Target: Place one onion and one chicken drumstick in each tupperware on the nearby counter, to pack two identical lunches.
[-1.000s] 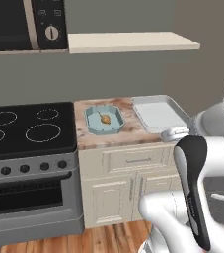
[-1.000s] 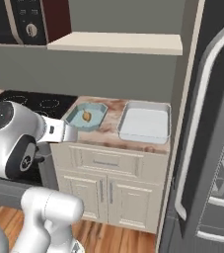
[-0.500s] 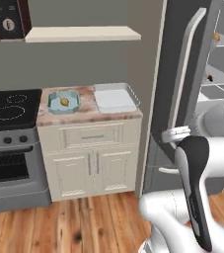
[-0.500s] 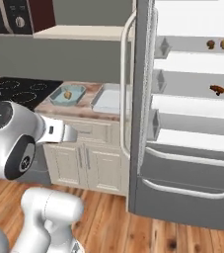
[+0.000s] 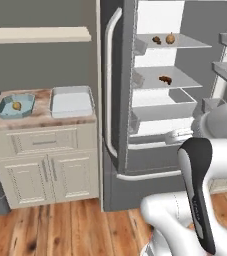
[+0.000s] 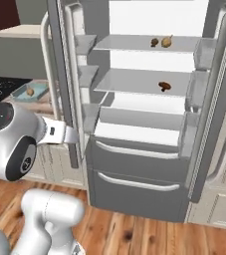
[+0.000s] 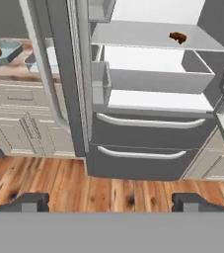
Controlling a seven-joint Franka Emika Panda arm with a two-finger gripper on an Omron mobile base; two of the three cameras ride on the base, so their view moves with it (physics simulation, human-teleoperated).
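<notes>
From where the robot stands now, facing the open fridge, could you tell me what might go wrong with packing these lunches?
1. The light-blue tub seems to hold one item already, while the grey-white tub looks bare, so a miscount could leave the lunches uneven.
2. On the top shelf, the onion sits close beside a drumstick; the open gripper might nudge one while reaching for the other.
3. The fridge door stands between the shelves and the counter, so a carry might clip it.

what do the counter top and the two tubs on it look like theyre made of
Counter: polished stone by the look, from its reddish-brown and cream marbling. Light-blue tub: probably translucent plastic, tinted and thin-walled. Grey-white tub: likely matte plastic, plain and even in tone.
</notes>
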